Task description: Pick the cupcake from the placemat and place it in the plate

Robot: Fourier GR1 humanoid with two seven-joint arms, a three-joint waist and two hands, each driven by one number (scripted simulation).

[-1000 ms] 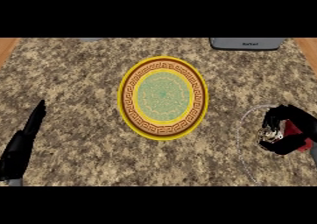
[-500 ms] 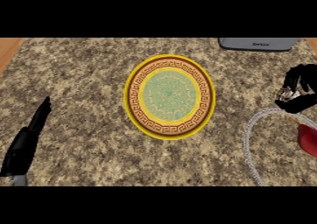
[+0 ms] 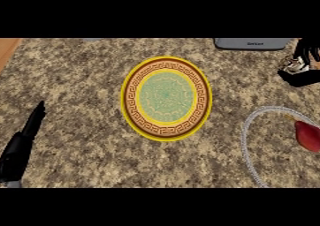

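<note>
The plate [image 3: 166, 98], yellow-rimmed with a brown patterned band and a green middle, lies at the counter's centre with nothing on it. My right hand [image 3: 307, 76] is at the upper right edge, well to the plate's right and a little farther back, fingers curled round the cupcake [image 3: 294, 65], of which only a pale bit shows. The placemat [image 3: 249, 142], with its whitish rope border, lies at the right edge below that hand. My left hand [image 3: 20, 145] rests at the lower left, fingers straight.
A red item [image 3: 311, 136] lies on the placemat at the right edge. A grey appliance [image 3: 250, 43] sits at the counter's back edge, right of centre. A strip of wood [image 3: 5, 50] shows at the upper left beyond the stone counter.
My right hand has risen off the placemat with the cupcake and moved toward the back right. The red item on the placemat is now uncovered. The left hand has stayed put.
</note>
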